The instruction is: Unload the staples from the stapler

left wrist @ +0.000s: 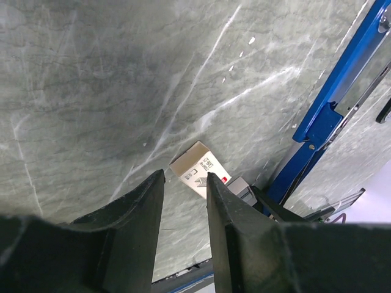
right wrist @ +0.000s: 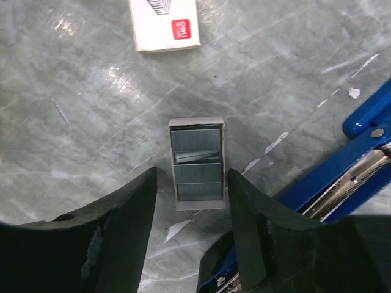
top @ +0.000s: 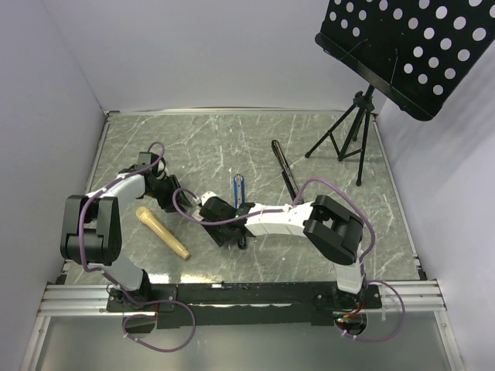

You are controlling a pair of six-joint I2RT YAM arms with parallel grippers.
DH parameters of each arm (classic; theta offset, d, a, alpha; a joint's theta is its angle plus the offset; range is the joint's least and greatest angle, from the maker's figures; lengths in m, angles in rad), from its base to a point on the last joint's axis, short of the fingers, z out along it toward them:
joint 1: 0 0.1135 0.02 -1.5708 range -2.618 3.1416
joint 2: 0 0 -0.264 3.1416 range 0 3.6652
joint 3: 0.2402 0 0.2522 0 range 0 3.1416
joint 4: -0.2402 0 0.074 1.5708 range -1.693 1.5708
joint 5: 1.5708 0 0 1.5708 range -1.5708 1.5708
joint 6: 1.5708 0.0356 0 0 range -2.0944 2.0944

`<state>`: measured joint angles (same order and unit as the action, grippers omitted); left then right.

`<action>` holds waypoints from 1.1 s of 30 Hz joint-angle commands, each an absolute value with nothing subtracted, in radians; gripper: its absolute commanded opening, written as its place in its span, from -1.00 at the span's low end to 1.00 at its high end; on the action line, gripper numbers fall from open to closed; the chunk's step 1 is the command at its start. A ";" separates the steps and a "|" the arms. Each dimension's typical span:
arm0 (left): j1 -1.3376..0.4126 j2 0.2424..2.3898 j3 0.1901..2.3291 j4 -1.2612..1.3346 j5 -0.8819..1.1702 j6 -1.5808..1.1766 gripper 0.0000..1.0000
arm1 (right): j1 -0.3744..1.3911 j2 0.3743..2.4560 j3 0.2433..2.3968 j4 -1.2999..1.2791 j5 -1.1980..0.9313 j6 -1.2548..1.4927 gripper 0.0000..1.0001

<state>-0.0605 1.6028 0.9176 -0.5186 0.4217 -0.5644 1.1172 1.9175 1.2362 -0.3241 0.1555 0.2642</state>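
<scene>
Top external view: the left gripper (left wrist: 185, 180) is hovering at nine o'clock, its claw standing apart and gripping nothing. A tan wooden handle (top: 162, 233) is lying at seven o'clock. The right gripper (right wrist: 192, 177), claw apart, is framing a tray of staples (right wrist: 197, 162). The stapler (top: 240, 191), blue and swung open, is lying at the table's centre. A black stapler (top: 284, 168) is resting at one o'clock.

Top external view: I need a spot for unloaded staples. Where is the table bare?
Bare: the far-left table behind the left gripper, and the right side nearer than the music stand. Crowded: centre, with right gripper, blue stapler, staple tray.
</scene>
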 commanded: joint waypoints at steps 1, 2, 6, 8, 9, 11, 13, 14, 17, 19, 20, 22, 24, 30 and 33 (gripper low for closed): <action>-0.054 1.614 0.939 -0.508 0.440 -0.557 -0.21 | 1.124 1.924 1.223 -0.296 0.215 0.275 0.10; -0.054 1.618 0.939 -0.506 0.439 -0.557 -0.21 | 1.124 1.921 1.220 -0.292 0.215 0.276 0.06; -0.054 1.629 0.937 -0.502 0.445 -0.557 -0.21 | 1.124 1.905 1.189 -0.262 0.218 0.281 -0.06; -0.054 1.638 0.940 -0.503 0.454 -0.555 -0.22 | 1.124 1.898 1.180 -0.250 0.213 0.279 -0.17; -0.054 1.641 0.942 -0.506 0.456 -0.554 -0.22 | 1.124 1.894 1.178 -0.245 0.212 0.279 -0.19; -0.054 1.643 0.939 -0.502 0.453 -0.555 -0.22 | 1.124 1.893 1.181 -0.239 0.204 0.275 -0.26; -0.054 1.644 0.933 -0.497 0.460 -0.555 -0.23 | 1.124 1.894 1.186 -0.229 0.198 0.273 -0.30; -0.054 1.649 0.928 -0.495 0.463 -0.555 -0.24 | 1.126 1.901 1.187 -0.227 0.195 0.272 -0.31; -0.055 1.654 0.927 -0.500 0.463 -0.554 -0.24 | 1.123 1.922 1.216 -0.229 0.184 0.264 -0.32; -0.055 1.655 0.923 -0.497 0.465 -0.551 -0.25 | 1.123 1.933 1.241 -0.232 0.183 0.259 -0.32; -0.055 1.658 0.922 -0.495 0.466 -0.551 -0.25 | 1.124 1.943 1.249 -0.233 0.183 0.258 -0.32; -0.057 1.664 0.922 -0.495 0.475 -0.549 -0.25 | 1.124 1.956 1.269 -0.238 0.183 0.253 -0.32; -0.060 1.669 0.922 -0.494 0.485 -0.549 -0.27 | 1.123 1.965 1.290 -0.241 0.189 0.247 -0.33; -0.066 1.677 0.922 -0.492 0.488 -0.548 -0.31 | 1.124 1.999 1.335 -0.249 0.186 0.238 -0.31; -0.069 1.683 0.920 -0.495 0.480 -0.546 -0.33 | 1.124 2.008 1.342 -0.245 0.184 0.239 -0.30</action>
<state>-0.0612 1.6676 0.9176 -0.5121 0.4591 -0.5621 1.1194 1.9873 1.3041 -0.2539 0.1856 0.2481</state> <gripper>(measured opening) 0.341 0.391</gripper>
